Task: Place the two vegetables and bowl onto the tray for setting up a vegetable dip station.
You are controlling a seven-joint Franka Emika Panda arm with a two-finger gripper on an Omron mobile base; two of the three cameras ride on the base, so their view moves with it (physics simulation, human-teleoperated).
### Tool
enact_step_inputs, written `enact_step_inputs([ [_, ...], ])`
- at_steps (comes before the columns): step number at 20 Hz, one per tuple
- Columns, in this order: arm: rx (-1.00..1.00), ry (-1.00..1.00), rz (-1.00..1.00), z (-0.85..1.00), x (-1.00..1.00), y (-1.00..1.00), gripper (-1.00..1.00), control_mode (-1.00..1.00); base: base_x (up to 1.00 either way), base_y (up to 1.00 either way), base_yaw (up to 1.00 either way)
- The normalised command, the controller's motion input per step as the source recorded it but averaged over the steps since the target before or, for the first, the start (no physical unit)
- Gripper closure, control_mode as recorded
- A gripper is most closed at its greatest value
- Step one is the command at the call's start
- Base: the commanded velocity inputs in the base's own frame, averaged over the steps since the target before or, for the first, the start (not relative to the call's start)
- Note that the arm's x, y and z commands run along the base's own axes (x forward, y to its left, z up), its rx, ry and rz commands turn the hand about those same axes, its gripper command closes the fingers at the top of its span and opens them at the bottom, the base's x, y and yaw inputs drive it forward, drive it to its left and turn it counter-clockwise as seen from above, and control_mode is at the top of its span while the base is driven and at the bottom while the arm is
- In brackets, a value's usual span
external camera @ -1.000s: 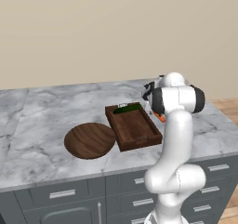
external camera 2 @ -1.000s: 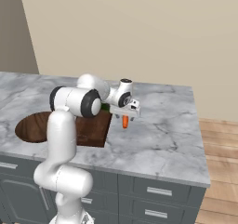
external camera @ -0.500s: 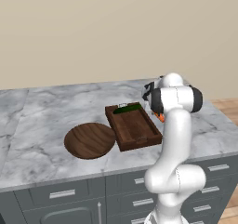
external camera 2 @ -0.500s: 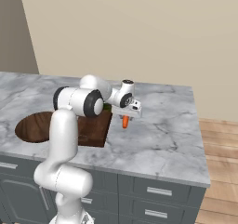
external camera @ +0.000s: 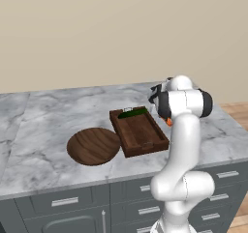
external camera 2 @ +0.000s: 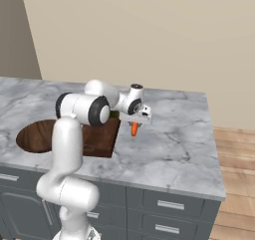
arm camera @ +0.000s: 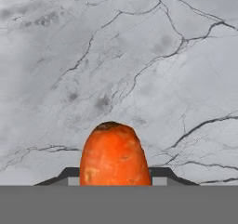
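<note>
The two-finger gripper point(external camera 2: 134, 125) is clamping the small orange carrot stick point(external camera 2: 134, 129) just beside the right edge of the rectangular dark brown wooden tray point(external camera: 140, 135). The slim dark green vegetable point(external camera: 132, 113) is lying along the tray's far end. The round wooden bowl point(external camera: 93, 146) is sitting on the grey marble counter point(external camera: 48, 125), touching the tray's left rim.

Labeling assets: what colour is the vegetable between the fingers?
Orange, with a darker brownish tip: the carrot. Clearest in the hand view.
</note>
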Motion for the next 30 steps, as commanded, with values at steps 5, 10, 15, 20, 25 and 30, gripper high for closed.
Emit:
enact_step_inputs([
  [5, -0.05, -0.2, 0.21, 0.4, -0.39, 0.11, 1.0, -1.0, 0.0, 0.0, 0.0],
  [10, -0.04, -0.13, 0.33, 0.21, -0.26, 0.35, 1.0, -1.0, 0.0, 0.0, 0.0],
  [15, -0.03, -0.01, 0.38, 0.08, 0.01, 0.59, 1.0, -1.0, 0.0, 0.0, 0.0],
  [20, -0.08, 0.01, 0.32, 0.39, 0.04, 0.58, 1.0, -1.0, 0.0, 0.0, 0.0],
  [25, -0.15, 0.04, 0.11, 0.39, 0.04, 0.51, 1.0, -1.0, 0.0, 0.0, 0.0],
  [30, -0.19, 0.0, 0.09, 0.08, 0.03, 0.55, 1.0, -1.0, 0.0, 0.0, 0.0],
])
